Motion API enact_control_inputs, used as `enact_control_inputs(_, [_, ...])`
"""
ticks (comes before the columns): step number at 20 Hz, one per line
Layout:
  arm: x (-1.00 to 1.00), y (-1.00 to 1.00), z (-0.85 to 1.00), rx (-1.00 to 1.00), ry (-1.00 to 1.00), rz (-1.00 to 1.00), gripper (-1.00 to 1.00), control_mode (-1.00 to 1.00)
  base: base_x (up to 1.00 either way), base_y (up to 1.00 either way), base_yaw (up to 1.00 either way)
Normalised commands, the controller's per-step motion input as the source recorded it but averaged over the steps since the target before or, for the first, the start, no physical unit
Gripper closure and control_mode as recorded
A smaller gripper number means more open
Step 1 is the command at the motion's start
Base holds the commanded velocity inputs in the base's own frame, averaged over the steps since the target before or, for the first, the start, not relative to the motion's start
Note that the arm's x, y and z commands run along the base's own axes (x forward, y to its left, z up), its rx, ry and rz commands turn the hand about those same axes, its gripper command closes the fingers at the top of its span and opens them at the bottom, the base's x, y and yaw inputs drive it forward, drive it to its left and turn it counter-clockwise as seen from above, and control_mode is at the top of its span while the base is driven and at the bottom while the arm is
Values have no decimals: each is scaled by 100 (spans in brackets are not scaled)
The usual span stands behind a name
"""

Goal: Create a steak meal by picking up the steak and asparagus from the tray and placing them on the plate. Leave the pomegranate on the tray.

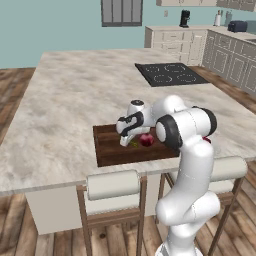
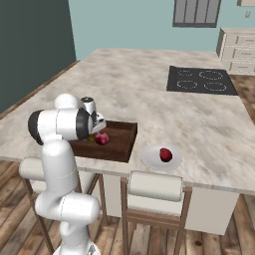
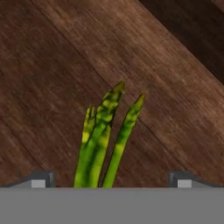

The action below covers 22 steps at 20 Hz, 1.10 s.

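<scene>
Jaws (image 3: 111, 183): low over the tray floor, standing apart, one tip at each lower corner of the hand view, with the green stalks rising between them. Neither tip appears to touch the stalks; nothing is clamped.

Asparagus (image 3: 103, 140): green spears lying on the wood directly between the jaws, tips pointing away from the hand. In the left base view a small patch of green (image 1: 134, 144) shows just under the hand, beside the round fruit.

Tray (image 3: 52, 74): dark brown wood, grain running on the diagonal in the hand view. It sits on the near part of the bench, left of the plate, near the edge with the stools.

Pomegranate (image 1: 146, 139): round dark red ball on the tray, just right of the hand and the asparagus, apart from the jaws. Also visible from the right base view (image 2: 102, 138).

Plate (image 2: 149, 158): white round dish on the bench, just right of the tray.

Steak (image 2: 166, 154): red slab resting on the plate, well apart from the hand.

Bench (image 1: 65, 100): pale marbled island top, with a black cooktop (image 1: 170, 74) set in its far right part.

Task standing, as a judgement: the steak part looks done, since it lies on the plate. The asparagus is left: it needs gripping, lifting and carrying right to the plate. The pomegranate is where it should remain.
</scene>
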Motion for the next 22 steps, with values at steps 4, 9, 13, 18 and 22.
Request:
enact_control_inputs(4, [27, 0, -26, 0, 0, 0, -100, -100, 0, 0, 0])
enact_control_inputs(9, [18, 2, -38, 0, 0, 0, -100, -100, 0, 0, 0])
enact_control_inputs(13, [0, 0, -55, 0, 0, 0, 100, -100, 0, 0, 0])
enact_control_inputs(18, [-15, 0, -53, 0, -5, 0, 100, -100, 0, 0, 0])
enact_control_inputs(22, [0, 0, -43, 0, -5, 0, 100, -100, 0, 0, 0])
